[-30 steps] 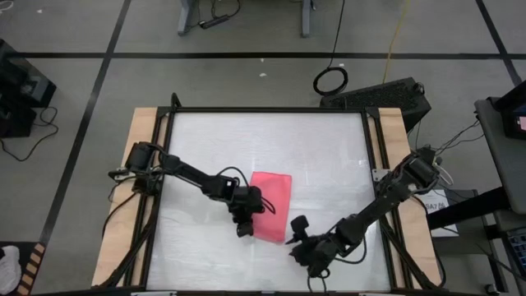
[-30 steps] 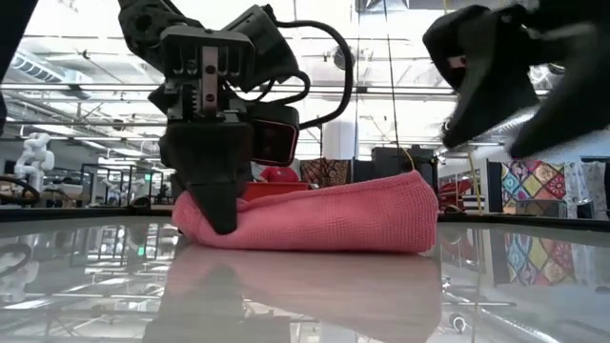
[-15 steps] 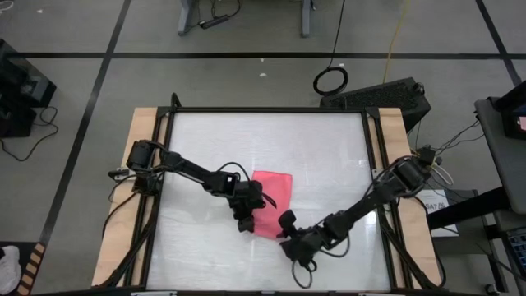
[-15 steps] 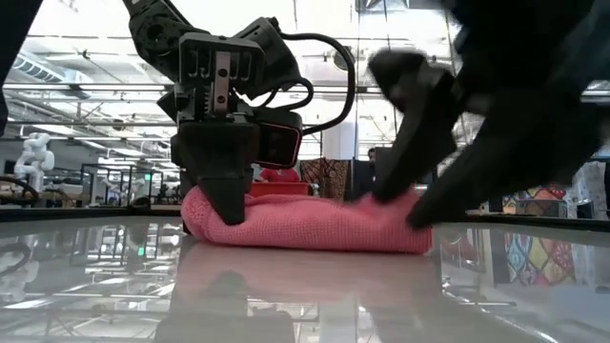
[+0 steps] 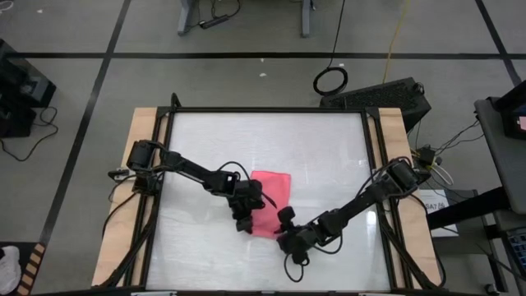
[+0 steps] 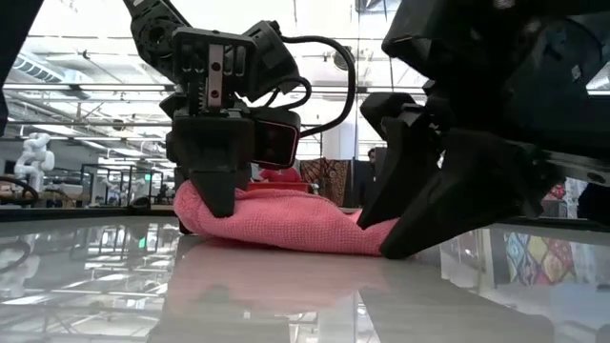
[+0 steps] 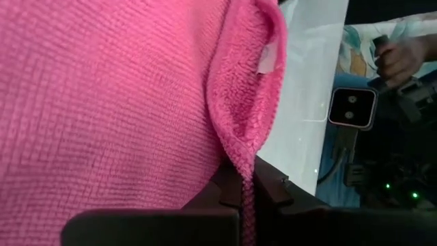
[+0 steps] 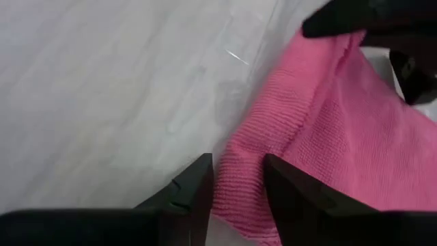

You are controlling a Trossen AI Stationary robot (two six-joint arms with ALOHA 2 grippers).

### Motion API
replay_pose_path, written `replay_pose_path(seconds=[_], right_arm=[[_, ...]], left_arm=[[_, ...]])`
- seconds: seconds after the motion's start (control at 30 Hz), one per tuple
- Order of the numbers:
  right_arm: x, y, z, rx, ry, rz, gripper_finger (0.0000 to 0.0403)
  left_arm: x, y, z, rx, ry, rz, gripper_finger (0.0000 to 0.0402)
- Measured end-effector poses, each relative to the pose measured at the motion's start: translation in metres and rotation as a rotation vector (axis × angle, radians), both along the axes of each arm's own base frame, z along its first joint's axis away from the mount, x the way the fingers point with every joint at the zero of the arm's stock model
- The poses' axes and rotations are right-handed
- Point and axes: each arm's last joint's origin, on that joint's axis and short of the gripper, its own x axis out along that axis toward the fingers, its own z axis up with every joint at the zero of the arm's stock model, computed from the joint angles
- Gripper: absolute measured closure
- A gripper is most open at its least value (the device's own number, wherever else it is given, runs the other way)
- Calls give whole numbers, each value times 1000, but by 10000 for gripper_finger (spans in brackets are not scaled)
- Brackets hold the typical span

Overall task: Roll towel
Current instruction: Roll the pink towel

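On the glossy white table (image 5: 320, 156), the left gripper (image 5: 242, 220) is seen pinched onto the left edge of the towel (image 5: 274, 197), a fold of soft, waffle-textured pink cloth being clamped between its fingers (image 7: 232, 195). The towel lies bunched near the table's middle. At its right near corner, the right gripper (image 5: 286, 234) is part open around the hem. Compared with a second ago, the right gripper has been brought in from clear of the cloth.

Left claw (image 5: 244, 215) pinched shut; right claw (image 5: 283, 233) part open, low.
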Motion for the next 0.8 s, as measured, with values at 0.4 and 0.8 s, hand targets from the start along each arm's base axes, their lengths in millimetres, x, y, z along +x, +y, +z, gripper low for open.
replay_pose_path(seconds=[0.4, 0.8], right_arm=[[1, -4, -2, 160, 3, -207, 309], [1, -3, -2, 301, 7, -304, 397]], left_arm=[[-1, -5, 1, -20, -15, -44, 395], [-3, -5, 8, -1, -77, -87, 321]])
